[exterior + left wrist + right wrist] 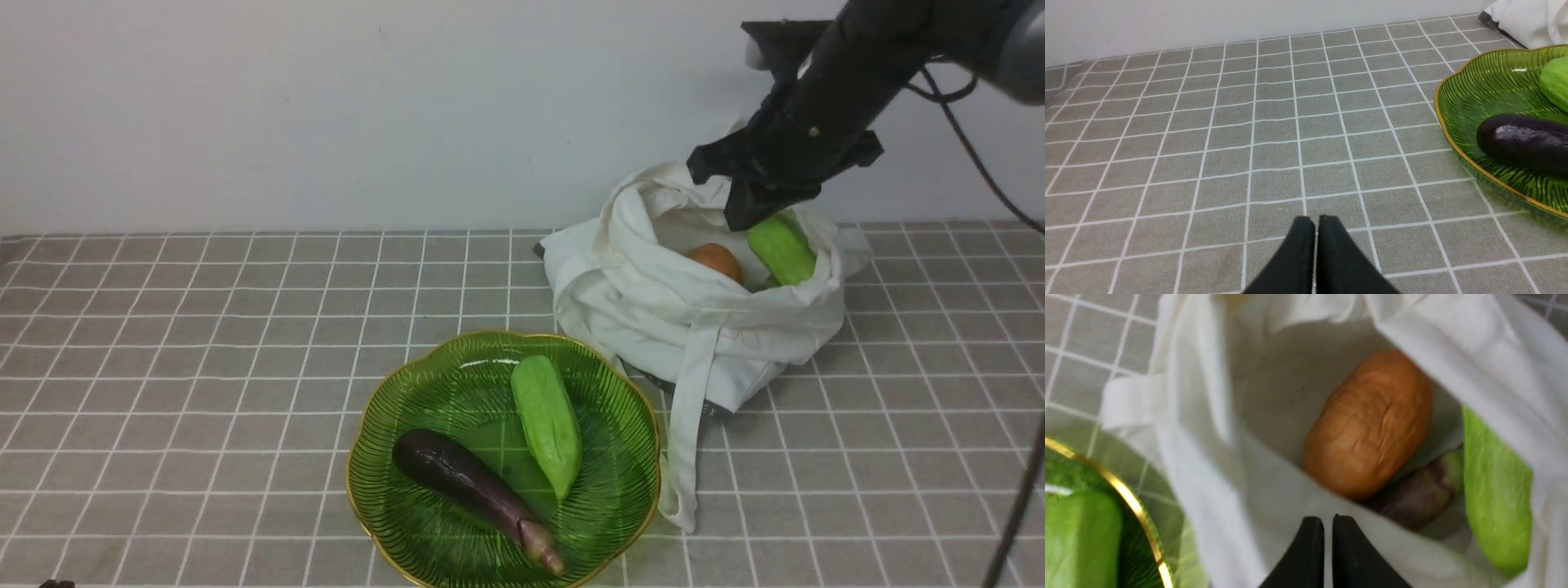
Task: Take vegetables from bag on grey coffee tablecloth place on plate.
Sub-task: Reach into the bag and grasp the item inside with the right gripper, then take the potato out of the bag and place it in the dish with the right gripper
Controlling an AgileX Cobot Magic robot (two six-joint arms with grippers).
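Note:
The green glass plate point(457, 384) holds a light green gourd point(547, 425) and a dark purple eggplant point(469, 486). The white cloth bag point(694, 318) lies behind it to the right, mouth open. Inside are an orange-brown potato point(717, 260) and a second green gourd point(782, 247). My right gripper point(739, 214) hangs shut and empty just above the bag's mouth. The right wrist view shows its tips point(1327, 520) over the bag's near edge, with the potato point(1367, 424), gourd point(1496, 490) and part of a purple eggplant point(1417, 494) inside. My left gripper point(1315, 222) is shut and empty, low over the cloth left of the plate point(1486, 81).
The grey gridded tablecloth point(204, 343) covers the whole table up to a white wall. A long bag strap point(682, 441) lies along the plate's right rim. A cable hangs off the right arm at the far right point(1020, 506).

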